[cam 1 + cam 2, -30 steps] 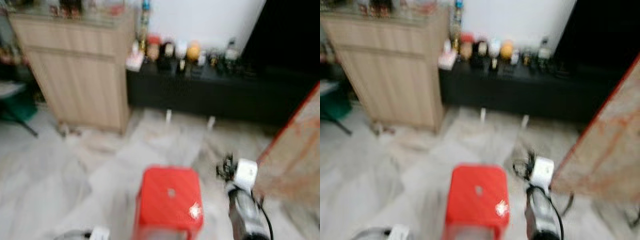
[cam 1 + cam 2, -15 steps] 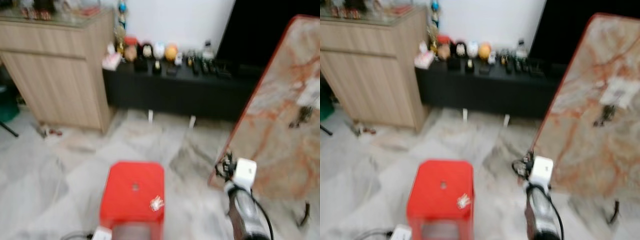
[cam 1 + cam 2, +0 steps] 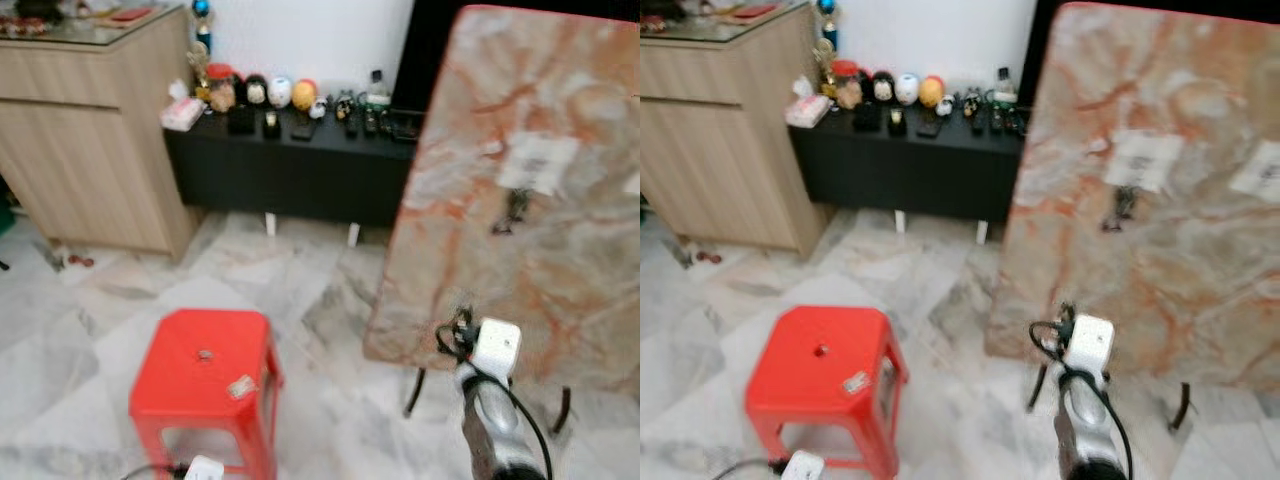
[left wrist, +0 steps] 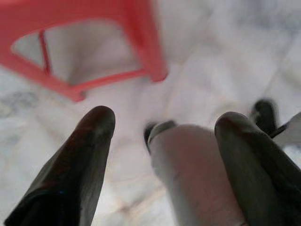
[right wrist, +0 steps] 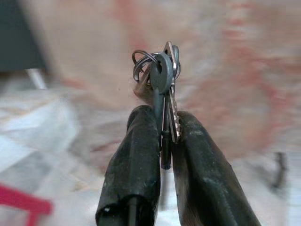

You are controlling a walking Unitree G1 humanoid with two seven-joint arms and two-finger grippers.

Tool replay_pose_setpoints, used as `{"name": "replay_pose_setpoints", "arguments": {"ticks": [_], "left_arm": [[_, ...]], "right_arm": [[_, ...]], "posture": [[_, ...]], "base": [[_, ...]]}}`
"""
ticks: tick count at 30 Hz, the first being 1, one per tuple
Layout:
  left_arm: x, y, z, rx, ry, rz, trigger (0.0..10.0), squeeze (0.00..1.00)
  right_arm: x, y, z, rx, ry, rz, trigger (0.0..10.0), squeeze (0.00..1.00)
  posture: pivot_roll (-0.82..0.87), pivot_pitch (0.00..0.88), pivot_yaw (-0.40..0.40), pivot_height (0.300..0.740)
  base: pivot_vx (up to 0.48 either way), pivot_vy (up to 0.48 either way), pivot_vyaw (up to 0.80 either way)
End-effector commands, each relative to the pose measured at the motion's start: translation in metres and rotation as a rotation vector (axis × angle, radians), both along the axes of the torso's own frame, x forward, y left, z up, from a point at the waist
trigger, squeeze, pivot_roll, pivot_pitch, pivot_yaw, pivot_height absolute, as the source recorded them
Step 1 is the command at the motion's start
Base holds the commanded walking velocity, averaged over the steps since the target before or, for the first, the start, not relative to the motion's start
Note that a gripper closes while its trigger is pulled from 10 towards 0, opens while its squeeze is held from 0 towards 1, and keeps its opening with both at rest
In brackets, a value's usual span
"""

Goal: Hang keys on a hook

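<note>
Pinching a bunch of keys [image 5: 163, 89] between its 2 black fingers [image 5: 134, 155], the right gripper [image 5: 162, 136] is clenched on them, key ring uppermost, with the marbled board [image 3: 520, 190] blurred behind. In the left eye view that arm rises at the lower right, its white wrist just above the board's bottom edge. The board fills the right half of the frame, leaning on thin dark legs; its right edge is cut off. A small dark hook [image 3: 512, 208] sits on its face beneath a pale label, too blurred to read. Open marble floor [image 3: 300, 300] lies between the board and the red stool [image 3: 205, 375] at lower left. The left gripper [image 4: 164, 127] hangs over the floor near the stool's legs, fingers spread and holding nothing.
</note>
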State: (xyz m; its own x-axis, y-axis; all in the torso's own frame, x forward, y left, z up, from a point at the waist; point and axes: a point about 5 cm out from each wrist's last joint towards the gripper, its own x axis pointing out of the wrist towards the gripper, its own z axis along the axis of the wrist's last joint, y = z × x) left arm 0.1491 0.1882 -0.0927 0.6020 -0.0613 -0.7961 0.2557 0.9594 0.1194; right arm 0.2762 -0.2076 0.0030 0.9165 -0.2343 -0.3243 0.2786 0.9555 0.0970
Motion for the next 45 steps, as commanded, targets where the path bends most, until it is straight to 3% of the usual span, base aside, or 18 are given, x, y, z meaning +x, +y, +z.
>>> {"name": "replay_pose_setpoints", "arguments": {"ticks": [1,34,45], "left_arm": [[-0.008,0.002,-0.004,0.003,0.039,-0.007,10.0,0.0],[0.0,-0.001,-0.001,-0.036,0.026,0.043,10.0,0.0],[-0.001,0.0,-0.002,-0.035,0.03,0.048,10.0,0.0]], "right_arm": [[0.007,0.005,0.006,0.007,-0.029,0.005,10.0,0.0],[0.019,-0.005,0.019,-0.028,-0.059,-0.054,10.0,0.0],[0.022,0.0,0.02,-0.008,-0.061,-0.036,10.0,0.0]], "posture": [[0.06,0.0,-0.078,0.74],[0.04,0.0,-0.073,0.74],[0.05,0.0,-0.081,0.74]], "base": [[0.0,-0.428,0.0],[0.0,-0.03,0.0],[0.0,0.0,-0.27]]}}
